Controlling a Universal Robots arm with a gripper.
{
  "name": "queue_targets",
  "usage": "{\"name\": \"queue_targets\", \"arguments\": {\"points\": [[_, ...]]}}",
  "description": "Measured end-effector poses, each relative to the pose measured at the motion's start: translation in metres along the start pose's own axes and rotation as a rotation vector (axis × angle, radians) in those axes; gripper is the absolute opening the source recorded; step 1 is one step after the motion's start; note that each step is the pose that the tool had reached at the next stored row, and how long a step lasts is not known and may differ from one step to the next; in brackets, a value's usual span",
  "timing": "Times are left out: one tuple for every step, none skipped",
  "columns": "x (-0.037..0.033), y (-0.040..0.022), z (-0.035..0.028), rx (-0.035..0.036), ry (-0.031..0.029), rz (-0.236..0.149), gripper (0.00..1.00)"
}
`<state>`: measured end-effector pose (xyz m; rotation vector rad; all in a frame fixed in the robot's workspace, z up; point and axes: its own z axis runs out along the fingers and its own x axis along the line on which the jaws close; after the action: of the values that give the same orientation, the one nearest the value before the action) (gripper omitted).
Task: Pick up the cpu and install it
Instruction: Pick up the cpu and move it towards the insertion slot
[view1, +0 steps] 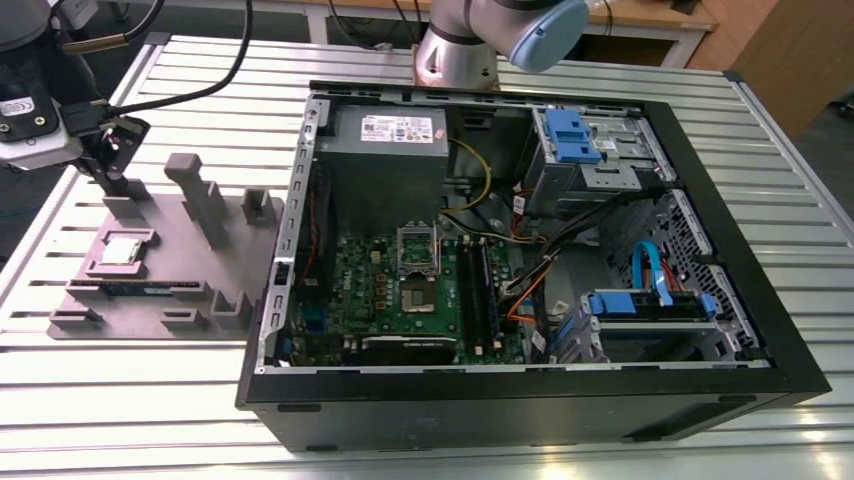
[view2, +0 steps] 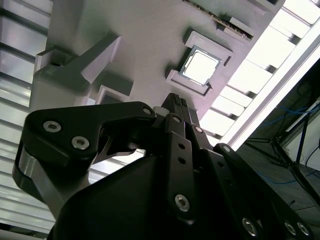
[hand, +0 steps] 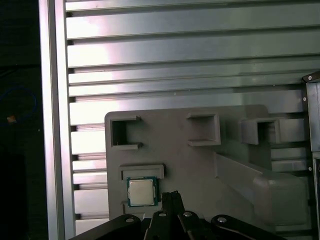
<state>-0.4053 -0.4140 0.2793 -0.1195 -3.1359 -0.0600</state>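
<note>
The cpu (view1: 123, 248) is a small silver square with a thin green rim. It lies flat in a recess of the grey holder plate (view1: 160, 310) at the exterior view's left, and it appears in both wrist views (view2: 201, 66) (hand: 141, 190). My gripper (view1: 114, 172) hangs above the holder's far side, a little beyond the cpu and not touching it. Its black fingers look pressed together with nothing between them (view2: 175, 99) (hand: 172, 196). The dark socket (view1: 418, 283) on the green motherboard (view1: 354, 290) lies inside the case with its metal frame (view1: 418, 243) raised.
The open black computer case (view1: 747, 250) takes up the middle and right of the slatted metal table (view1: 801, 150). Grey upright posts (view1: 200, 200) rise from the holder plate near the gripper. A memory stick (view1: 134, 288) lies in a slot just in front of the cpu.
</note>
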Motion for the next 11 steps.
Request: {"name": "queue_targets", "arguments": {"points": [[0.0000, 0.0000, 0.0000, 0.0001, 0.0000, 0.000, 0.11], [0.0000, 0.0000, 0.0000, 0.0000, 0.0000, 0.000, 0.11], [0.0000, 0.0000, 0.0000, 0.0000, 0.0000, 0.000, 0.11], [0.0000, 0.0000, 0.0000, 0.0000, 0.0000, 0.000, 0.11], [0.0000, 0.0000, 0.0001, 0.0000, -0.0001, 0.000, 0.11], [0.0003, 0.0000, 0.0002, -0.0001, -0.0002, 0.000, 0.11], [0.0010, -0.0001, 0.0003, -0.0001, -0.0002, 0.000, 0.11], [0.0016, -0.0001, 0.0004, 0.0000, -0.0001, 0.000, 0.11], [0.0023, -0.0002, 0.0006, -0.0001, -0.0002, 0.000, 0.11], [0.0035, -0.0004, 0.0009, 0.0000, -0.0001, 0.000, 0.11], [0.0047, -0.0006, 0.0013, 0.0000, -0.0001, 0.000, 0.11]]}}
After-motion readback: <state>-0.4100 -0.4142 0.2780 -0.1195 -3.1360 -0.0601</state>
